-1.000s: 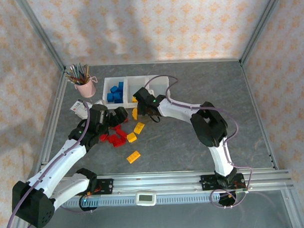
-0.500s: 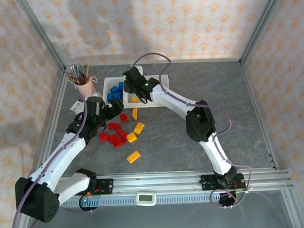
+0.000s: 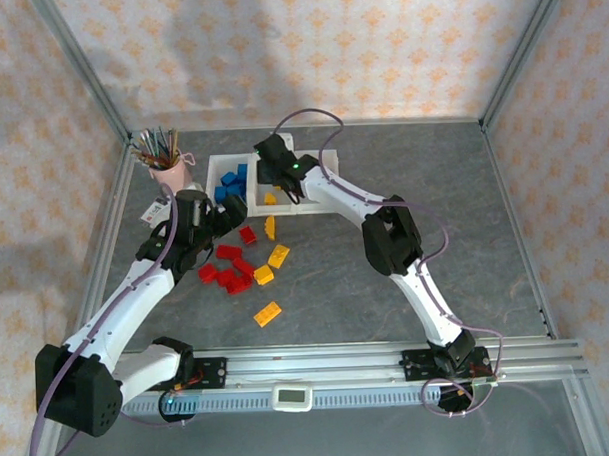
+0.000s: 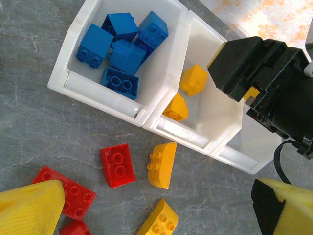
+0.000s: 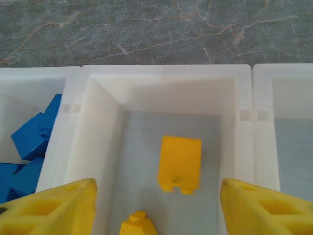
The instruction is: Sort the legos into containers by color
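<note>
Three joined white containers [image 3: 317, 165] stand in a row at the back. The left bin [image 4: 73, 58] holds several blue legos [image 4: 124, 49]. The middle bin [image 5: 105, 127] holds two yellow legos [image 5: 180, 164], and my right gripper [image 5: 159, 210] hangs open just above it with nothing between its fingers. The right bin [image 5: 293, 147] looks bare inside. My left gripper [image 4: 156, 215] is open over the table in front of the bins. Below it lie a red lego [image 4: 117, 165] and a rounded yellow lego [image 4: 162, 164]. More red legos [image 3: 231, 271] and yellow legos [image 3: 267, 313] are scattered nearer the front.
A pink cup of coloured pencils [image 3: 167, 171] stands left of the bins, with a paper card [image 3: 159, 213] in front of it. My right gripper's black body [image 4: 264, 73] overhangs the middle and right bins. A metal rail [image 3: 339, 362] runs along the near edge.
My right gripper rose from the table in front of the bins to above the middle bin and stands open there. My left gripper moved back toward the bins.
</note>
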You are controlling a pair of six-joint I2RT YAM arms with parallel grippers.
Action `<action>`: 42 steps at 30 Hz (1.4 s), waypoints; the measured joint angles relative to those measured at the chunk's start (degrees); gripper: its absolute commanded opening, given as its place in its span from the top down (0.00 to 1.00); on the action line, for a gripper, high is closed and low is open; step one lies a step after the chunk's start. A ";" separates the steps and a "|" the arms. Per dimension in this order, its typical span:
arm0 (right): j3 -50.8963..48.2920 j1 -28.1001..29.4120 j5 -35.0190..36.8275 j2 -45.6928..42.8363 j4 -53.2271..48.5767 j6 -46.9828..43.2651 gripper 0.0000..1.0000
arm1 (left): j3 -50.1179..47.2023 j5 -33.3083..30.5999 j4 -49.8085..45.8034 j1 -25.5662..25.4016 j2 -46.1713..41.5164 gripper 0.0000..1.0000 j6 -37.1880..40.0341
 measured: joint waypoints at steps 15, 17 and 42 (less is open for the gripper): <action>-15.80 4.83 -2.08 -14.56 -0.66 0.72 0.21 | -1.31 1.57 -2.14 0.00 -8.50 0.01 0.00; -18.45 5.42 -2.49 -16.22 -0.63 1.18 0.21 | -2.27 1.99 -2.91 0.00 -9.84 0.01 -0.02; -29.33 9.42 -6.23 -13.09 3.52 8.28 0.32 | -11.85 1.60 -5.60 0.00 -18.34 0.01 -4.37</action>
